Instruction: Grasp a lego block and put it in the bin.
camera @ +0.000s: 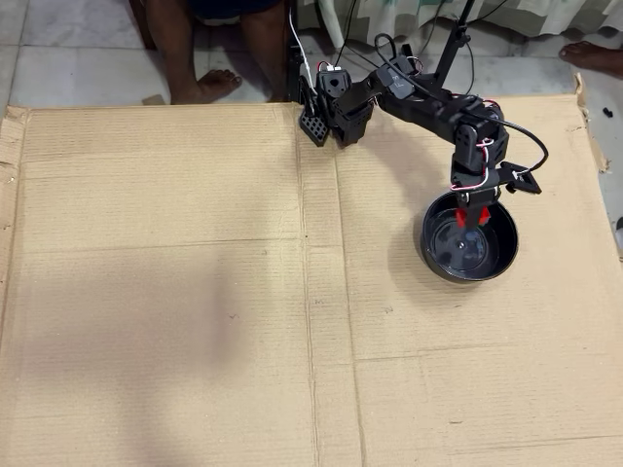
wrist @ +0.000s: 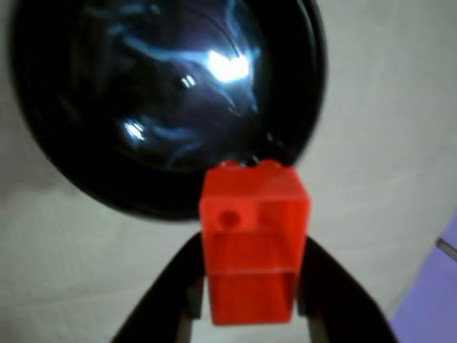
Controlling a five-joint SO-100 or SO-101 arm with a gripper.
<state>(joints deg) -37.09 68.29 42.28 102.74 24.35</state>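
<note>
Pincer [wrist: 250, 314] fingers clamp the red lego block [wrist: 251, 239] from both sides, held above the black bin's [camera: 435, 263] near rim.

The red block [wrist: 251, 243] is held at lower centre of the wrist view, above the glossy black bin [wrist: 168, 100], which is seen at right in the overhead view [camera: 469, 238].

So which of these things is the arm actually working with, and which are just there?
Part of the job:
- lego block, red, clamped in the gripper
- bin, the black bowl under the gripper

Just there:
- cardboard sheet covering the work surface
- a person's bare feet at the top edge of the overhead view
- tiled floor behind the cardboard
</note>
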